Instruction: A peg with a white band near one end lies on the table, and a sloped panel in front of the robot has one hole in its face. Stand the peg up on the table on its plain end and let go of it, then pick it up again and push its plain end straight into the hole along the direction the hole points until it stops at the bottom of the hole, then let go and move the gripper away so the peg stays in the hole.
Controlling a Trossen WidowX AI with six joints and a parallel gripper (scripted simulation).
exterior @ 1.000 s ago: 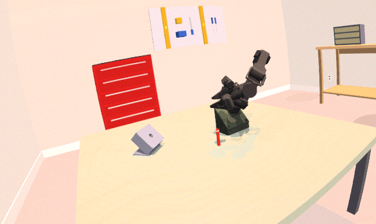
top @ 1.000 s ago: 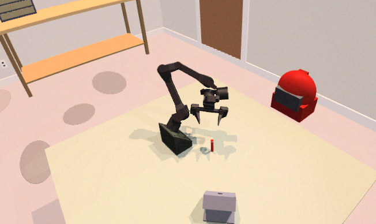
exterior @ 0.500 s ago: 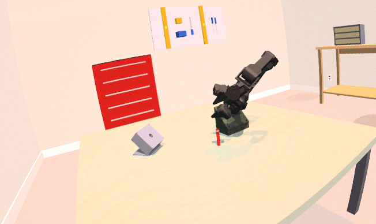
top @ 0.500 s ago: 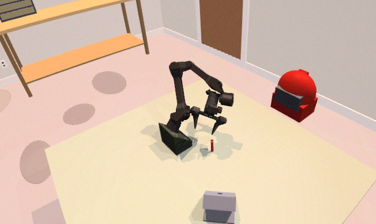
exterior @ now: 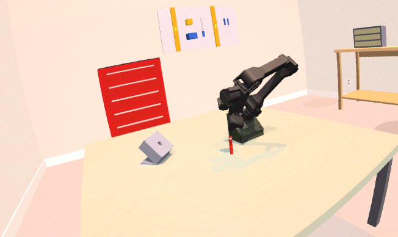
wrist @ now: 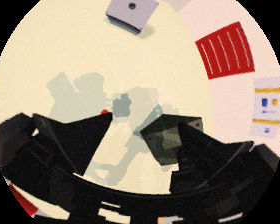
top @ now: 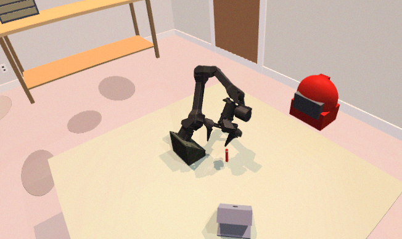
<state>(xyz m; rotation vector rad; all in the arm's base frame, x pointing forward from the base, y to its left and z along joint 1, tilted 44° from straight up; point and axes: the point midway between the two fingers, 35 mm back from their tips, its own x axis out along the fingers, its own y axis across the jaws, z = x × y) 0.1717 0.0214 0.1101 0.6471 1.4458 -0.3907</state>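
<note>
The red peg (top: pixel 227 156) (exterior: pixel 231 147) stands upright on the table, its white band near the top. In the wrist view only a bit of the red peg (wrist: pixel 104 112) shows beside the left-hand fingertip. My gripper (top: pixel 217 143) (wrist: pixel 145 120) is wide open and empty, pointing down above the table. In the top view it is higher than the peg and a little to its left, not touching it; its fingertips are hard to make out in the exterior view. The grey sloped panel (top: pixel 234 215) (exterior: pixel 149 146) (wrist: pixel 141 16) has one dark hole (top: pixel 235 206) (exterior: pixel 159 143) (wrist: pixel 132 6) in its face.
The arm's dark base (top: pixel 187 149) (exterior: pixel 248 132) (wrist: pixel 163 142) stands close to the peg. The panel stands well away from both, on the same pale table (top: pixel 139 188) (exterior: pixel 183 195). A red cabinet (exterior: pixel 134 98) (wrist: pixel 226 50) is beyond the table.
</note>
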